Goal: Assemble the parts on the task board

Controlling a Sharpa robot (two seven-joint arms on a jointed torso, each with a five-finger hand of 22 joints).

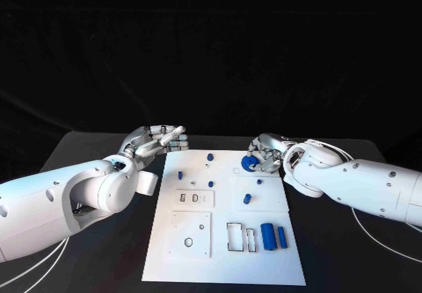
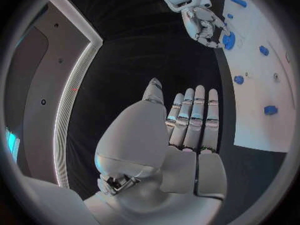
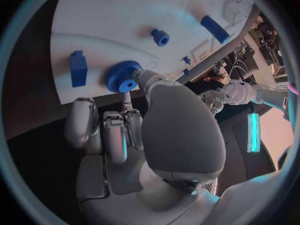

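The white task board (image 1: 224, 256) lies in the middle of the black table. My right hand (image 1: 268, 152) is over its far right corner and pinches a blue toothed gear (image 1: 250, 163) between thumb and a finger. The gear (image 3: 123, 76) sits low at the board's surface, near the board's edge. I cannot tell whether it touches the board. My left hand (image 1: 161, 141) hovers beside the board's far left corner, fingers straight and side by side, holding nothing. The left wrist view shows that hand (image 2: 187, 125) stretched out, with the right hand (image 2: 203, 25) and the gear (image 2: 229, 40) far beyond it.
Several small blue parts lie on the board: a peg (image 1: 211, 157) at the far side, a short piece (image 1: 247, 198) mid-board, and two cylinders (image 1: 268, 237) (image 1: 283, 237) near the front right. A blue block (image 3: 78, 67) lies beside the gear. Black table surrounds the board.
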